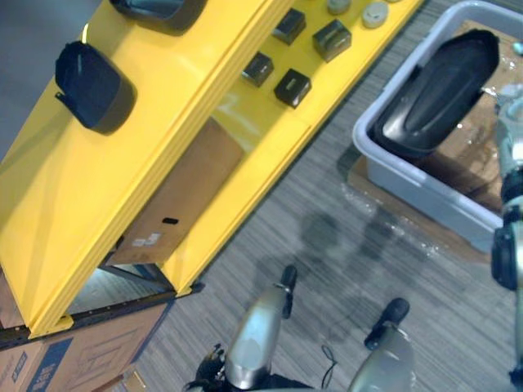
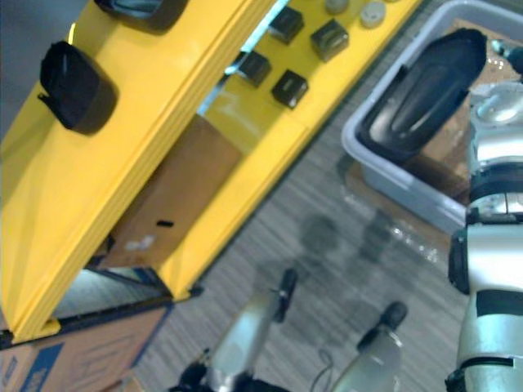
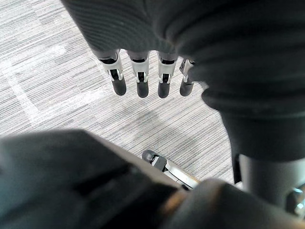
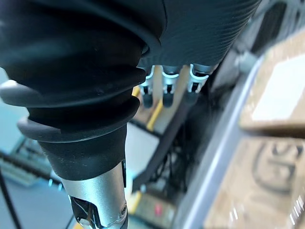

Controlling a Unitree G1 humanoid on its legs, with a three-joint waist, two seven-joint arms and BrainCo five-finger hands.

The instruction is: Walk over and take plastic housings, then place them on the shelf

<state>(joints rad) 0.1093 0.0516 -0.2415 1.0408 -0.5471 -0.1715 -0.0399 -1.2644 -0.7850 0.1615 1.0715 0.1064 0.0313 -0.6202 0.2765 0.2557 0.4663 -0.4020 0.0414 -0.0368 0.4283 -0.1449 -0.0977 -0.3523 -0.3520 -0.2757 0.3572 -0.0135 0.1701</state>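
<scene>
Done: black housing (image 1: pixel 91 88) sat on yellow shelf (image 1: pixel 65 212), left.
To do: big housing (image 1: pixel 437 90) lay in grey bin (image 1: pixel 425 200), far right.
L robot hand (image 3: pixel 138 76): fingers straight, empty.
R robot hand (image 4: pixel 167 90): fingers relaxed, empty, by bin.

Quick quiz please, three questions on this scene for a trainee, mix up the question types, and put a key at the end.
1. True or false: the long black housing lies inside the grey bin.
2. Multiple choice: the left hand is A) open above the floor, B) shut on a housing, C) pressing a cardboard box.
3. Fill in: the small black boxes sit on the ____-coloured shelf.

Key: 1 true; 2 A; 3 yellow.
</scene>
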